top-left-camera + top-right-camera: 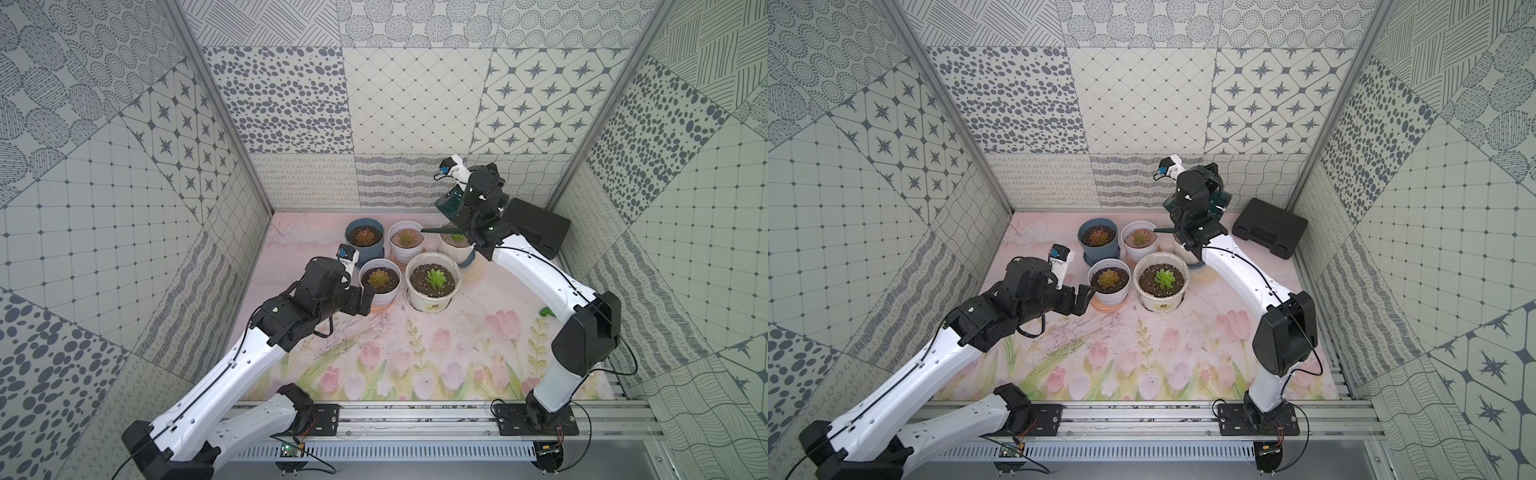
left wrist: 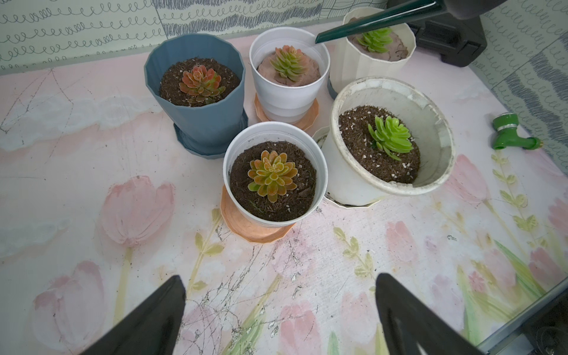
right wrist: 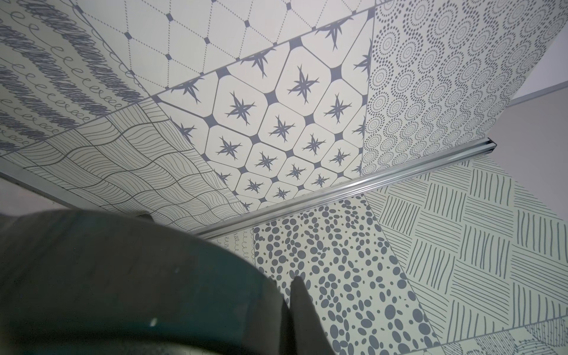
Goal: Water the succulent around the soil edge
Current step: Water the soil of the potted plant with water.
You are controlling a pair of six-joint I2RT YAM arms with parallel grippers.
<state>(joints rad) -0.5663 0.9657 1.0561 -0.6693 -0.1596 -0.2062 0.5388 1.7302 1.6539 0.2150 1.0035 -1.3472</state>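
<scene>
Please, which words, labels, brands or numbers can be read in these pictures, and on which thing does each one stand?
No text can be read.
large white pot: a yellowish label low on its wall, too small and blurred to read.

Left arm (image 1: 216, 374) and right arm (image 1: 536, 270): white links, black joints, a thin black cable (image 1: 208, 386) along each. The left claw (image 2: 279, 276) is black.

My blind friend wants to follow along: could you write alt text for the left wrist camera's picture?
Five potted succulents cluster on a tulip-printed mat, with a green watering can spout reaching over the cream ribbed pot at the back. Two black fingers stand wide apart, empty, up close; a green hose nozzle lies aside.
</scene>
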